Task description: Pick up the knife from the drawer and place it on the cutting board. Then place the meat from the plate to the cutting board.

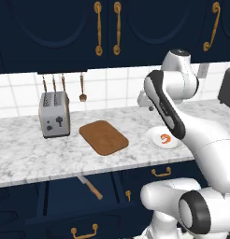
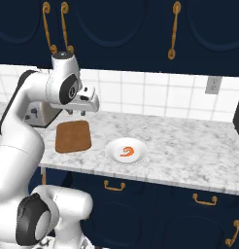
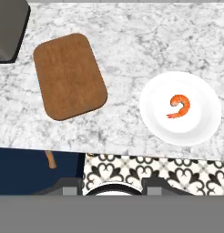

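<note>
So nothing's really done yet as far as I can tell. Nearest to the base, the drawer [image 1: 79, 198] is pulled open under the counter [image 1: 23, 149], and the knife [image 1: 90, 186] is lying inside it, untouched. Its long axis runs diagonally in the left base view: brown handle toward the lower right, grey blade angling up-left and tucked under the counter edge. In the hand view you just catch the handle end poking out below the counter lip.

The gripper [image 2: 84, 110] hangs high above the counter, somewhere between the board and the plate, looking straight down. It holds nothing. I honestly can't tell from these shots how wide the jaws stand; the tips barely show.

Up on the counter, the cutting board [image 3: 69, 75] is bare, no knife, no meat. It sits a bit skewed, long side running back toward the wall at an angle. Well apart to its right is the plate [image 3: 155, 118] with the meat [image 3: 180, 106] curled up near its middle.

Further back there's the toaster [image 1: 54, 114] just left of the board, and utensils [image 1: 82, 88] hanging on the tiled wall.

So both steps are left: knife first, then the meat
</note>
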### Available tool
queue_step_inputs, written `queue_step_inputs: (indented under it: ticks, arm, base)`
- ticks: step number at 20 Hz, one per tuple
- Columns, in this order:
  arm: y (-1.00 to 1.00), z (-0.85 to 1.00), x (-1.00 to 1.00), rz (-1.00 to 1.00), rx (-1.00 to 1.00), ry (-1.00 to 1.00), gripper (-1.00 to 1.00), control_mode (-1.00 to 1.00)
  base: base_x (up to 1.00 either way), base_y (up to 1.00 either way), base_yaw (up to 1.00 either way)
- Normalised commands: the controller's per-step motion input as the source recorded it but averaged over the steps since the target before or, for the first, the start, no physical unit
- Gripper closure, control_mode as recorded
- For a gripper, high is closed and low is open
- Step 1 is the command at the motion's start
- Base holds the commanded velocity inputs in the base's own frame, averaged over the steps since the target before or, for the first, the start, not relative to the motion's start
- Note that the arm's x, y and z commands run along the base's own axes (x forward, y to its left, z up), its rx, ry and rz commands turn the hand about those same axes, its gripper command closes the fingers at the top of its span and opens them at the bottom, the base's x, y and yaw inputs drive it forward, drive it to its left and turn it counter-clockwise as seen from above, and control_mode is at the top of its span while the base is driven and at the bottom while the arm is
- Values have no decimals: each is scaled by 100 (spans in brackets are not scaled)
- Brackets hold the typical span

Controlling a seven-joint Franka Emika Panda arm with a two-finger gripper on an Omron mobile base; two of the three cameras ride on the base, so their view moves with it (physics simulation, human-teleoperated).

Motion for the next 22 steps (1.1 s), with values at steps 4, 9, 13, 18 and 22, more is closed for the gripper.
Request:
queue_step_inputs:
  ticks: [4, 9, 13, 18, 22]
  arm:
    - [0, -5, -40, 0, 0, 0, -100, -100]
    - [0, -36, -63, 0, 1, 3, -100, -100]
    - [7, -31, -23, 0, 0, 18, -100, -100]
    - [59, -56, 0, 0, 0, 23, -100, -100]
    - [68, -69, 0, 0, 0, 13, -100, -100]
  base:
    - [0, 0, 0]
    - [0, 0, 0]
    - [0, 0, 0]
    - [0, 0, 0]
    - [0, 0, 0]
